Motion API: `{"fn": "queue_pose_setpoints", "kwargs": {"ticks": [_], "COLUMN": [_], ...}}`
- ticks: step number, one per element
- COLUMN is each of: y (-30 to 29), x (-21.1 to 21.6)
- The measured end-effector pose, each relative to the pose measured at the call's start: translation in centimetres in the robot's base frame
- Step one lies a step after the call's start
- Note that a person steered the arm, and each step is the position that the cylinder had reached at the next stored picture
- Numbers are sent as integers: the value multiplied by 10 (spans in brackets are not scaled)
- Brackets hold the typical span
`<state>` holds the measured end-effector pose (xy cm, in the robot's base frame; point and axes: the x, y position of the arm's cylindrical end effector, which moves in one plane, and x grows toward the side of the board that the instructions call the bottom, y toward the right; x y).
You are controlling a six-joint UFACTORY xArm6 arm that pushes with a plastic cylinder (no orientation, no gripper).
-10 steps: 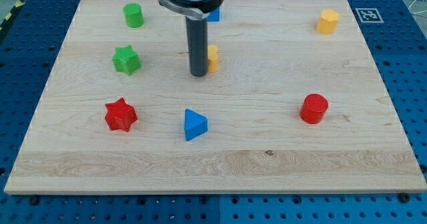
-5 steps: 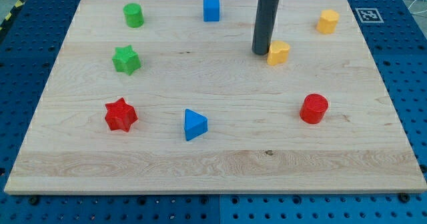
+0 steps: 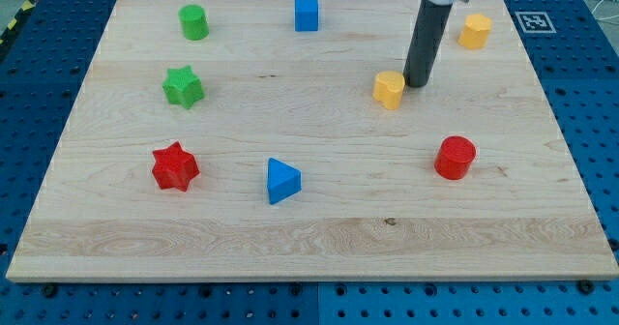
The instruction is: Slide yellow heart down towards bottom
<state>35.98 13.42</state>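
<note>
The yellow heart (image 3: 389,89) lies on the wooden board (image 3: 309,238), right of centre in the upper half. My tip (image 3: 419,80) is just to the heart's upper right, touching or nearly touching it. The dark rod rises from there to the view's top edge.
A yellow hexagonal block (image 3: 474,31) sits at the top right. A red cylinder (image 3: 455,158) is below right of the heart. A blue triangle (image 3: 282,181), red star (image 3: 175,166), green star (image 3: 183,86), green cylinder (image 3: 193,21) and blue cube (image 3: 307,14) lie to the left.
The heart went from the board's centre to the right, then slightly down-left. My tip moved from the heart's left side round to its upper right.
</note>
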Motion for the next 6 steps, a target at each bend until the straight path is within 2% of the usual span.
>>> {"fn": "queue_pose_setpoints", "kwargs": {"ticks": [1, 2, 4, 6], "y": [-15, -30, -15, -29], "x": [-9, 17, 65, 61]}}
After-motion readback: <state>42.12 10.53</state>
